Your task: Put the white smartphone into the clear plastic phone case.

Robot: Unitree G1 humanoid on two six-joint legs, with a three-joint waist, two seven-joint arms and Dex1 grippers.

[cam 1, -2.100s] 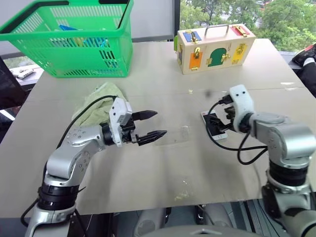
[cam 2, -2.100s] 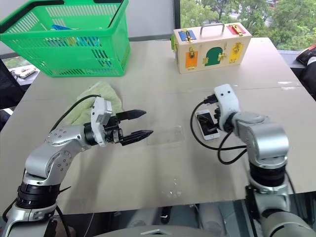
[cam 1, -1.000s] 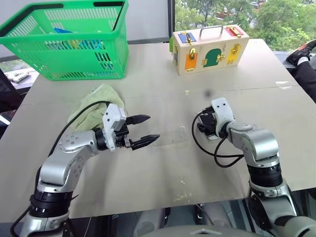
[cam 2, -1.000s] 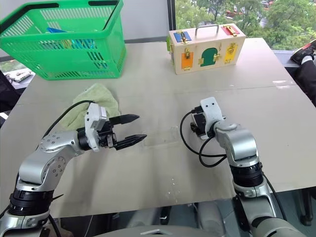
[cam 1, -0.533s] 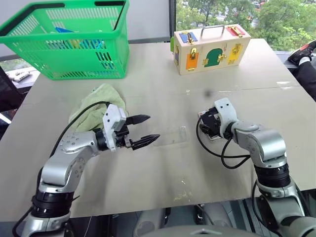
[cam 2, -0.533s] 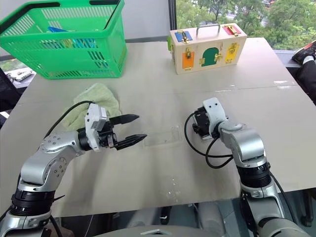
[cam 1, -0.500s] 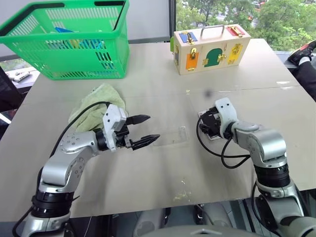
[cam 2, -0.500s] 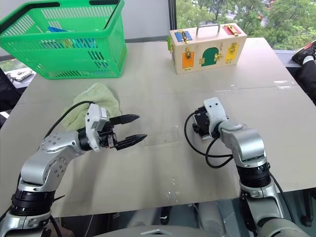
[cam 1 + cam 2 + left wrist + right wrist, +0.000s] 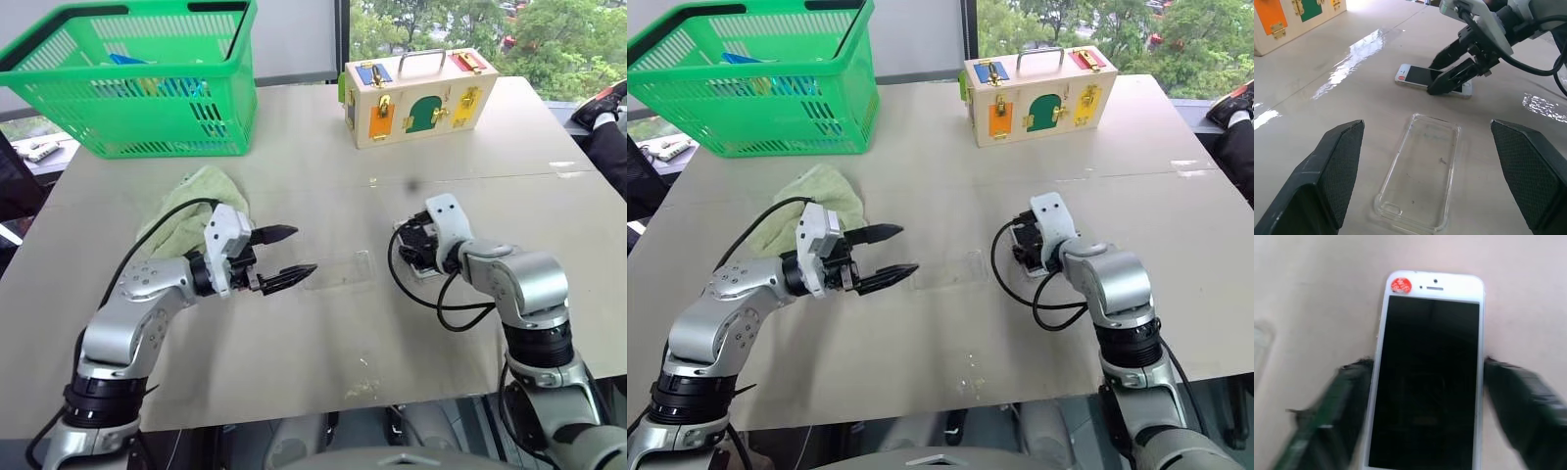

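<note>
1. Head views: your right gripper (image 9: 419, 247) sits down over the white smartphone (image 9: 423, 262), which lies flat on the table (image 9: 323, 137) on your right. The clear plastic phone case (image 9: 338, 271) lies flat near the middle, well apart from the phone. Your left gripper (image 9: 286, 257) hovers just beside the case with its fingers spread wide and nothing in them.

2. Left wrist view: you see the case (image 9: 1419, 170) lying open side up between the two left fingers, and beyond it the right gripper (image 9: 1449, 67) straddling the phone (image 9: 1418, 76). Its fingertips (image 9: 1439, 86) come down at the phone's long edges.

3. Right wrist view: the phone (image 9: 1429, 367) lies screen up between the two fingers, one at each long edge. They are partly spread, and you cannot tell if they already pinch it.

4. Risk: the phone is thin and flat on the board, so if you close too high the fingers may slide over its edges and push it away. The light case may skid if your left gripper nudges it.

5. Surroundings: the pale green cloth (image 9: 191, 208), green basket (image 9: 137, 83) and wooden latch box (image 9: 419, 93) all stand clear of the path between phone and case.
</note>
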